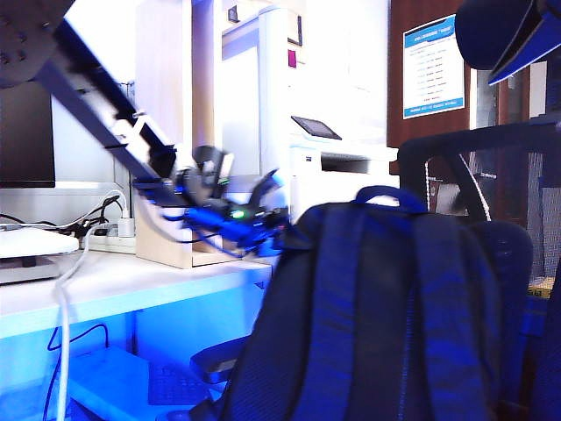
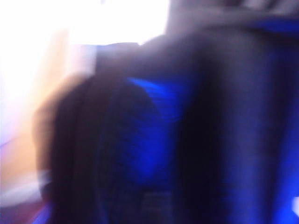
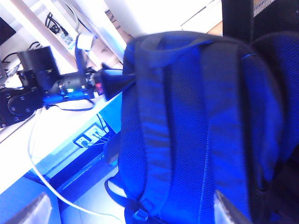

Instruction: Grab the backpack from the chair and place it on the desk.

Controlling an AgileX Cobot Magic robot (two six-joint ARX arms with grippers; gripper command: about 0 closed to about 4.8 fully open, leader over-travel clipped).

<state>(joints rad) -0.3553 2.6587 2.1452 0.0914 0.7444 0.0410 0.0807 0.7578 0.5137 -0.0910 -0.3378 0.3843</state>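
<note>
The dark navy backpack stands upright on the chair, straps and mesh back towards the exterior camera, blue loop handle on top. My left gripper reaches in from the desk side and meets the backpack's upper side edge. The right wrist view shows this gripper pressed against the backpack. The left wrist view is a blur of dark fabric, so its jaws are hidden. My right gripper hangs open before the backpack's back panel, fingertips wide apart.
A black monitor, white cables and a power strip lie on the desk. A pale wood divider and a white printer stand behind. The chair's armrest sits low beside the backpack.
</note>
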